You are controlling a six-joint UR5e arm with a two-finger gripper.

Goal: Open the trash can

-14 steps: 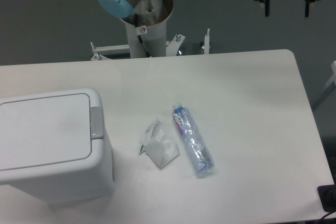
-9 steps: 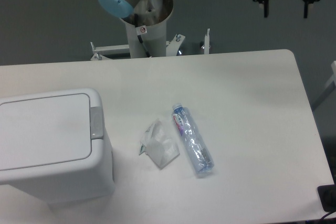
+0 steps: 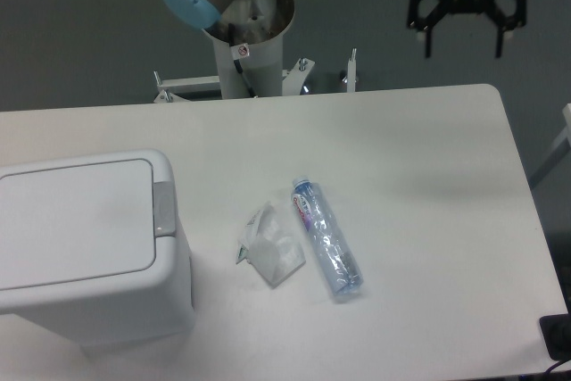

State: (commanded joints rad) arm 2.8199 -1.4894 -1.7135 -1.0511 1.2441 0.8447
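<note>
Trash can [image 3: 85,247], boxy smooth white plastic, lid flat; tool [image 3: 462,40] spread wide, empty.

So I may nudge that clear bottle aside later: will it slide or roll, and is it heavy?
The bottle lies on its side on the table, so a sideways push would probably roll it. It looks clear, crinkled and apparently empty, so likely light and easily dented. Pushed along its length, it should slide instead.

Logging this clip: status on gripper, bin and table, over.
Black two-finger gripper open, high beyond table's far edge. Boxy white plastic trash can lid shut, grey latch untouched. Clear plastic bottle, crumpled wrapper alongside.
</note>
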